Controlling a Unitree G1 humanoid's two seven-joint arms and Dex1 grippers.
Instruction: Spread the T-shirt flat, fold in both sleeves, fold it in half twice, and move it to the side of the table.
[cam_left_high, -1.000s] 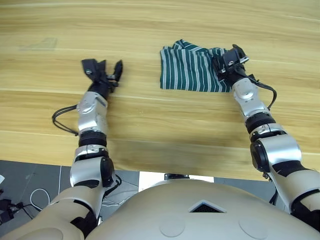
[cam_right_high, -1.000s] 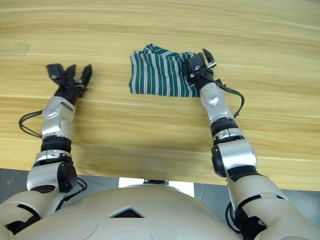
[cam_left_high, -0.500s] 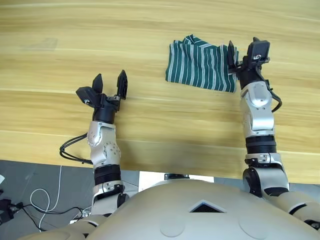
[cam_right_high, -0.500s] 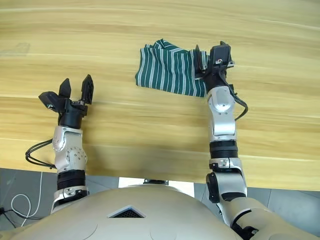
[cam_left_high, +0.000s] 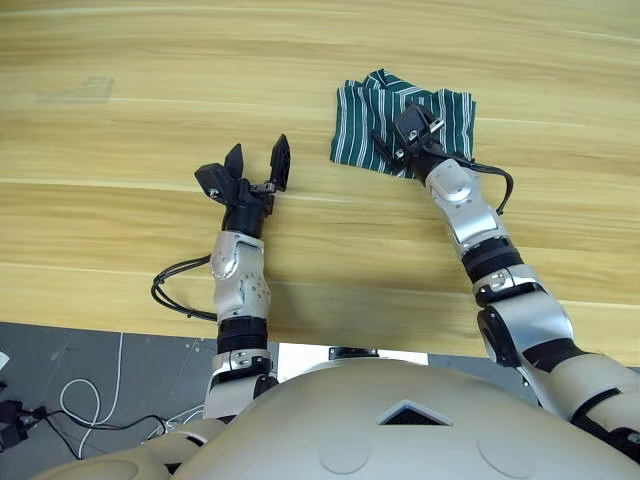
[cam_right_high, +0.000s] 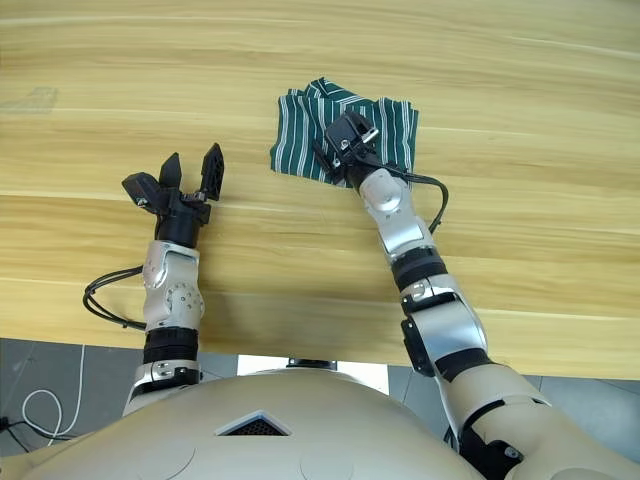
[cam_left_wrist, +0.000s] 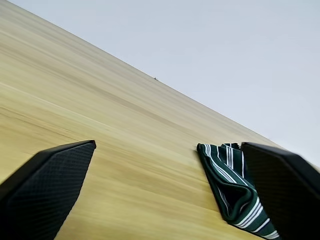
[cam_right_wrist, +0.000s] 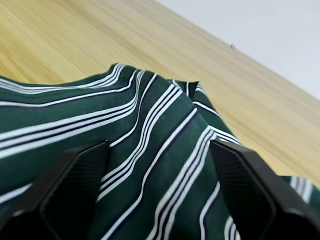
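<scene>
Got the right hand (cam_left_high: 400, 135) splayed open over the near edge of the folded T-shirt (cam_left_high: 450, 110), sitting at 1 o'clock on the counter (cam_left_high: 150, 60), left hand (cam_left_high: 258, 160) empty and open at its 8 o'clock, so probably best to pinch every layer and drag slowly sideways.

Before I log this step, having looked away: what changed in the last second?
The right pincer swung from the T-shirt's right edge leftward over its near part. The left pincer moved right, toward the T-shirt. The T-shirt slid slightly right early on, and stays folded.
</scene>
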